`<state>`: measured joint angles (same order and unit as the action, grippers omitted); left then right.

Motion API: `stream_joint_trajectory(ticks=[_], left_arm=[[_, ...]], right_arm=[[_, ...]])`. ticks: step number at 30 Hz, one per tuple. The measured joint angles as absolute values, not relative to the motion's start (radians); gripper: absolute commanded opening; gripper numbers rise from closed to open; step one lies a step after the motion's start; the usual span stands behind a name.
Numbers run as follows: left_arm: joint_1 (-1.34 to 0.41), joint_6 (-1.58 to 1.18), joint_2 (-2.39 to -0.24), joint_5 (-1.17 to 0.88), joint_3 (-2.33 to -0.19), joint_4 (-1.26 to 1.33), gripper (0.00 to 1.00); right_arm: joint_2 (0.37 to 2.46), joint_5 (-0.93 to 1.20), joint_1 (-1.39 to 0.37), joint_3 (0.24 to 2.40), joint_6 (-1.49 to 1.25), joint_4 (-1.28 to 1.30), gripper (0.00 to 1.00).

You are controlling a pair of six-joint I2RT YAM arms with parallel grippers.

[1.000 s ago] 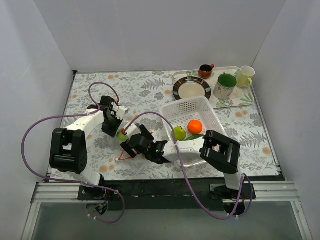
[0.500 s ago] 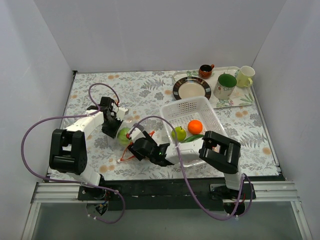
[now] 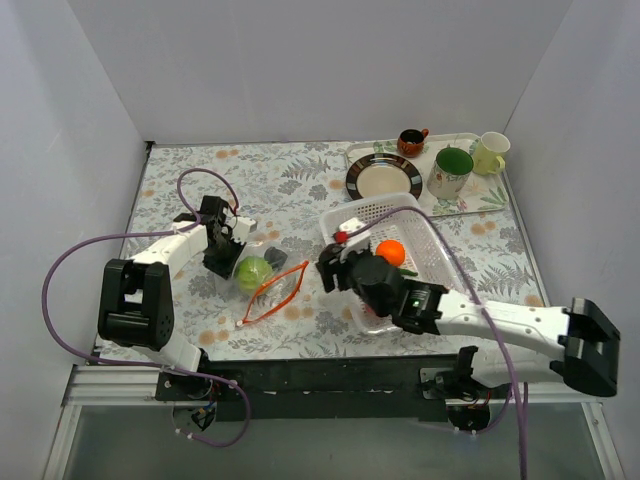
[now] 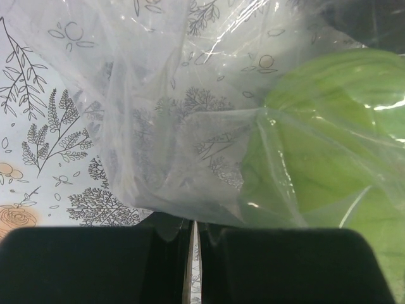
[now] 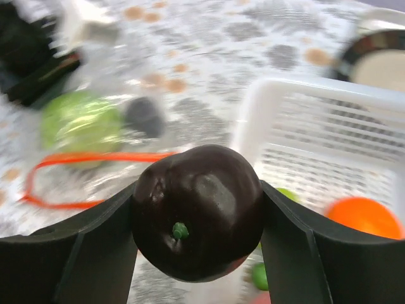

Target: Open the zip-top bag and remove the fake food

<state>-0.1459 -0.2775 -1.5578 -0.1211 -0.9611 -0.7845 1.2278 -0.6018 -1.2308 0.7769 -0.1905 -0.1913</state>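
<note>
Clear crinkly zip-top bag (image 4: 158,114) lies on the floral table (image 3: 300,175), one lime-green plastic cabbage and a dark item inside. Left claw (image 4: 192,229) pinches its closed end. Right claw (image 5: 199,209) grips a dark glossy plastic fruit (image 5: 196,221) near the white mesh basket (image 3: 400,212). Best to clear the rim fully before releasing.

The left arm (image 3: 165,248) reaches forward from its base at the near-left edge, elbow bent and wrist tipped downward. The left end effector (image 4: 192,253) has its two black fingers (image 4: 95,266) pressed almost together, only a thin slit between them, pinching a fold of the clear crinkly plastic zip-top bag (image 4: 177,126). The right arm (image 3: 500,320) stretches high and leftward from the near-right corner. The right end effector (image 5: 197,218) clamps a dark glossy round plastic fruit (image 5: 209,190) between its fingers.
</note>
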Motion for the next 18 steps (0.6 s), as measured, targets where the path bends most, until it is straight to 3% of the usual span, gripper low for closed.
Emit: stream_joint_trajectory(ticks=[2,4,6,18], left_arm=[[-0.146,-0.278,-1.558,-0.120,-0.958,-0.785,0.00],[-0.146,-0.280,-1.558,-0.119,-0.958,-0.785,0.00],[-0.146,-0.282,-1.558,-0.119,-0.958,-0.785,0.00],[-0.146,-0.295,-1.558,-0.120,-0.962,-0.789,0.00]], right_arm=[[1.132,-0.628,-1.155,0.731,-0.214,-0.157,0.32],[1.068,-0.645,-1.065,0.688,-0.234,-0.112,0.71],[1.041,-0.647,-0.999,0.664,-0.244,-0.059,0.98],[1.075,-0.609,-0.926,0.764,-0.223,0.159,0.98]])
